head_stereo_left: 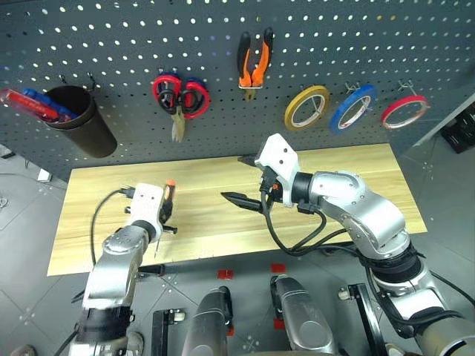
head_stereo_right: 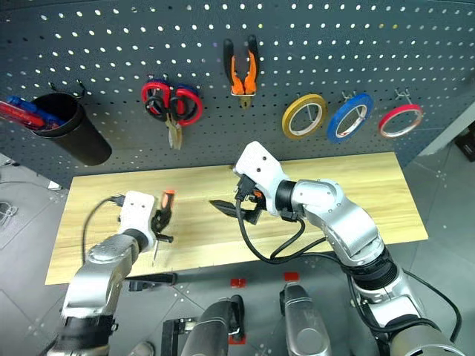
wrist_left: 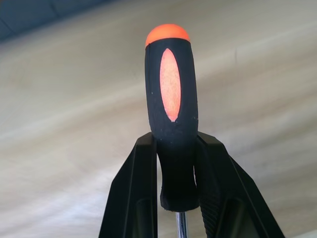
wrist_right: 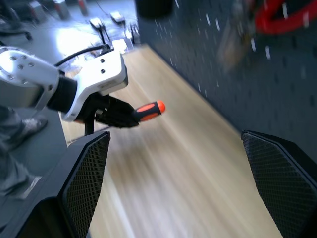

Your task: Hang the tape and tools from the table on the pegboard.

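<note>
My left gripper [head_stereo_left: 166, 213] is shut on a slim screwdriver [head_stereo_left: 169, 194], gripping the black lower part of its handle, above the left part of the wooden table [head_stereo_left: 356, 170]. The orange-capped handle [wrist_left: 171, 94] sticks out past the black fingers [wrist_left: 141, 183]. My right gripper [head_stereo_left: 242, 179] hangs open and empty over the table's middle, pointing left toward the screwdriver [wrist_right: 148, 109]. On the dark pegboard [head_stereo_left: 111, 37] hang the orange-and-black pliers [head_stereo_left: 254, 63] and, at the far right, the thin red tape [head_stereo_left: 404, 111].
A black cup [head_stereo_left: 78, 122] holding red and blue items hangs at the pegboard's left. Red-handled scissors [head_stereo_left: 180, 96] hang beside the pliers. A yellow roll [head_stereo_left: 306, 106] and a blue roll [head_stereo_left: 352, 106] sit on hooks left of the red tape.
</note>
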